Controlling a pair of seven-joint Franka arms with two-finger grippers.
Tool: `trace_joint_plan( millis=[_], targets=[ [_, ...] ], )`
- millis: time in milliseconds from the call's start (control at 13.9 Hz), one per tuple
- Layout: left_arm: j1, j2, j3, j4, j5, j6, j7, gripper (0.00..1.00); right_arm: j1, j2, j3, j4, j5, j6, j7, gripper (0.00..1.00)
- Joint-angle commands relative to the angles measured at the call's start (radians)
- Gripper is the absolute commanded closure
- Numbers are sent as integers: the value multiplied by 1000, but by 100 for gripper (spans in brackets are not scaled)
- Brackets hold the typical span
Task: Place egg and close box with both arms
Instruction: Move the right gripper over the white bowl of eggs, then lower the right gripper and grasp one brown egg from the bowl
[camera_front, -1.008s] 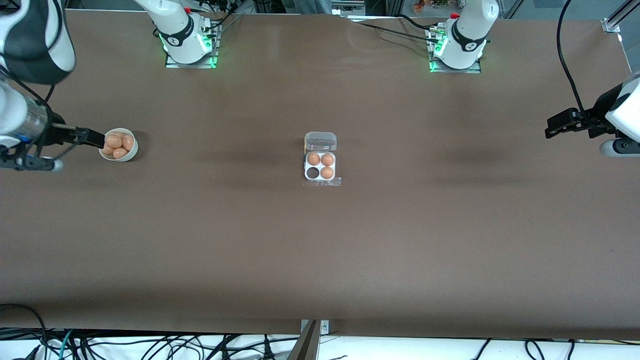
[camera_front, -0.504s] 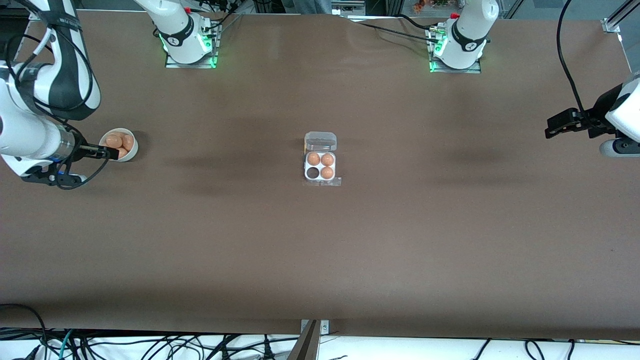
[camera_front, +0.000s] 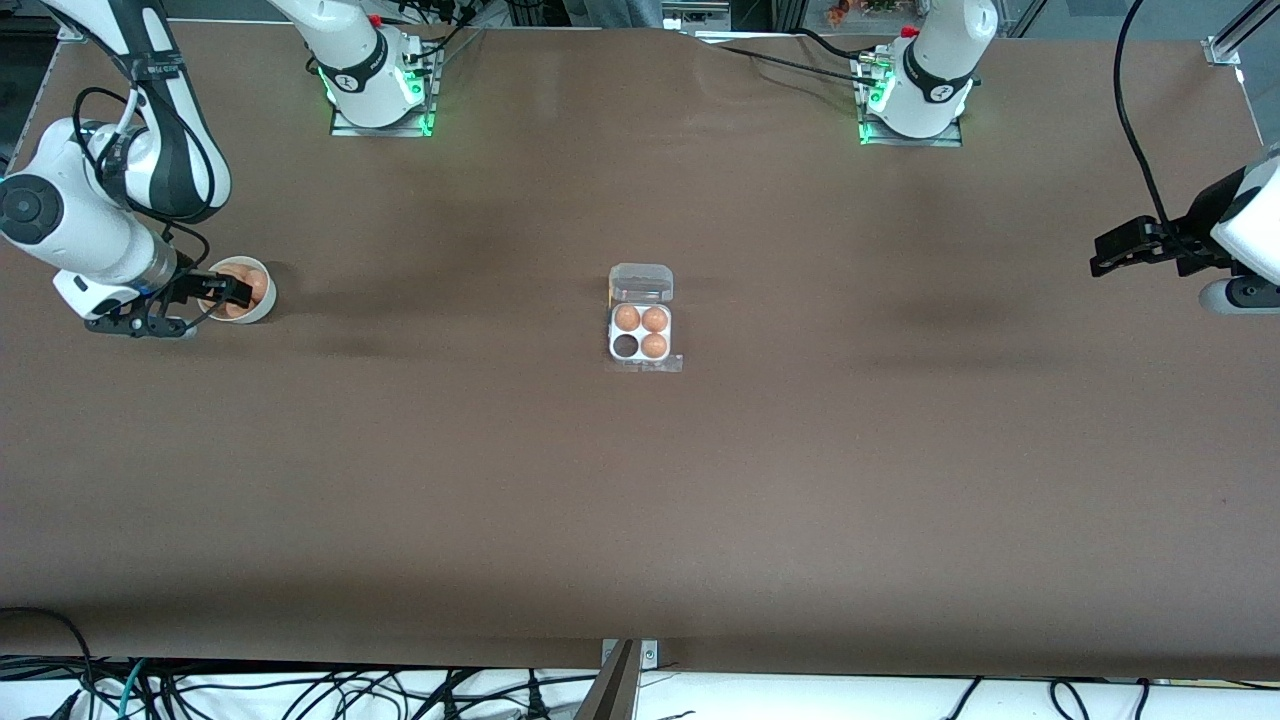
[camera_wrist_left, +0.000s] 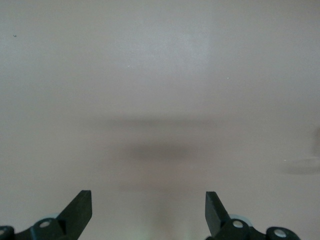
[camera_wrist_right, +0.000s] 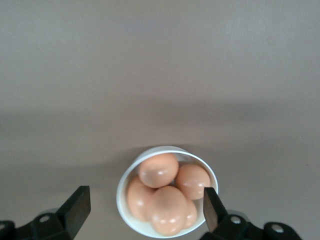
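1. The right gripper (camera_front: 228, 292) hangs over the white bowl (camera_front: 262, 310) at the middle left of the front view, its black fingers spread wide and holding nothing.
2. In the right wrist view the bowl (camera_wrist_right: 125, 182) sits low in the frame between the two parted fingers (camera_wrist_right: 77, 205), with five light-brown eggs (camera_wrist_right: 158, 170) piled inside it.
3. The egg carton (camera_front: 640, 345) lies at the centre of the front view on the brown table (camera_front: 640, 500), well apart from the bowl.
4. Its clear lid (camera_front: 641, 282) is folded open, lying flat on the side farther from the front camera.
5. Three of its four cells hold an egg (camera_front: 627, 318); the empty cell (camera_front: 626, 346) is the nearer one toward the right arm's end.
6. The left gripper (camera_front: 1110, 252) waits at the right edge of the front view, up over bare table.
7. The left wrist view shows its fingers (camera_wrist_left: 80, 209) set wide apart with only tabletop between them.
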Motion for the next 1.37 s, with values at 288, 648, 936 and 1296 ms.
trace_joint_plan(
  millis=[288, 648, 936, 1296],
  targets=[
    [10, 10, -3, 27, -12, -20, 11, 0, -3, -17, -42, -128, -13, 140, -42, 0],
    [10, 10, -3, 27, -12, -20, 12, 0, -3, -11, -42, -130, -13, 131, -44, 14],
    [10, 10, -3, 27, -12, -20, 11, 0, -3, -11, -42, -128, -13, 101, -45, 54],
    [10, 10, -3, 27, -12, -20, 12, 0, -3, -11, -42, -124, -13, 94, -58, 67]
  ],
)
